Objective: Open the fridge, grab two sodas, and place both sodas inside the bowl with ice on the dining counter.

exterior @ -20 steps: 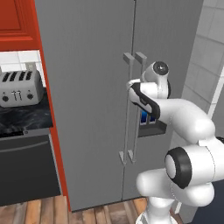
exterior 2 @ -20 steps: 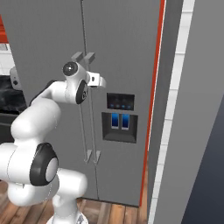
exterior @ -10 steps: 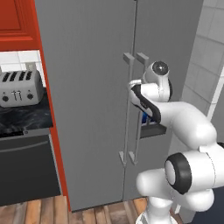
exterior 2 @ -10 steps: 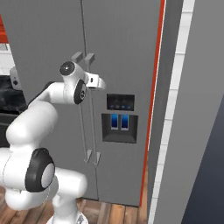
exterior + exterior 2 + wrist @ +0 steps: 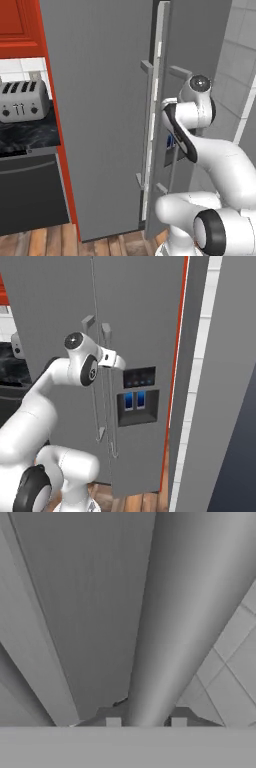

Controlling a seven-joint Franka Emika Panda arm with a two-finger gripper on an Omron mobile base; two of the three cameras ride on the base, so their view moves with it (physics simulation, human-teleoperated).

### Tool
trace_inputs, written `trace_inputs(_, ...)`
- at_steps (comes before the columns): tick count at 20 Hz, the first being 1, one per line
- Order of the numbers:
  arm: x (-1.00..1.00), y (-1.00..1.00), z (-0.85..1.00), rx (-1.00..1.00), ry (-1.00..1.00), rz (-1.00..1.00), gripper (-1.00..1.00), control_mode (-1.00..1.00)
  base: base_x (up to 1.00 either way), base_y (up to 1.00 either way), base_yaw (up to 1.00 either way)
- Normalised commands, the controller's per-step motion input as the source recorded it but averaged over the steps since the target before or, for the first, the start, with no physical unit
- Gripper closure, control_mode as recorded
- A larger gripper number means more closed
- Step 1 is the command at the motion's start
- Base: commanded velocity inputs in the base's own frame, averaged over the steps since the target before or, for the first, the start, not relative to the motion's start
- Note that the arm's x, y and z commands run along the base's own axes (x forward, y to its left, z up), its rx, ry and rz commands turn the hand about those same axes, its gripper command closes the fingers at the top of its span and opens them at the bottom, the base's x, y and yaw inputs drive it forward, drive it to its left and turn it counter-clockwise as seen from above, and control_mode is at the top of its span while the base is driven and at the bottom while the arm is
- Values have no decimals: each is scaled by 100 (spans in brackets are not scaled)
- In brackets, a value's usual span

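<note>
The fridge (image 5: 100, 100) (image 5: 145, 316) is a tall grey double-door unit straight ahead. Its right door (image 5: 200, 40) stands slightly ajar, so its edge shows beside the left door. My gripper (image 5: 167, 106) (image 5: 109, 359) (image 5: 146, 722) is shut on the right door's vertical bar handle (image 5: 170, 637). In the hand view that bar runs up between the two fingertips (image 5: 113, 722). The left door's handle (image 5: 147, 125) hangs free beside it. The sodas, the bowl with ice and the dining counter are out of view.
A silver toaster (image 5: 22, 100) sits on a black marble worktop (image 5: 25, 132) left of the fridge, under red cabinets (image 5: 20, 20). A dark appliance front (image 5: 30, 195) is below. A water dispenser (image 5: 136, 401) is set in the right door. A white tiled wall (image 5: 240, 75) rises on the right.
The gripper has shut on the right door's handle, and that door has swung out a little from its closed position.
</note>
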Motion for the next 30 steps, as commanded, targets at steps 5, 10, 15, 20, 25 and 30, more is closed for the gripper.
trace_inputs(5,-96,-41,-1,0,0,-4,100,-100,0,0,0)
trace_inputs(10,-75,-2,-1,0,0,-1,-100,-100,0,0,0)
trace_inputs(15,-37,47,14,0,0,0,-100,-100,0,0,0)
trace_inputs(20,-32,61,28,0,0,0,-100,-100,0,0,0)
trace_inputs(25,-4,74,26,-3,1,2,-100,-100,0,0,0)
trace_inputs(30,34,48,13,0,1,13,-100,-100,0,0,0)
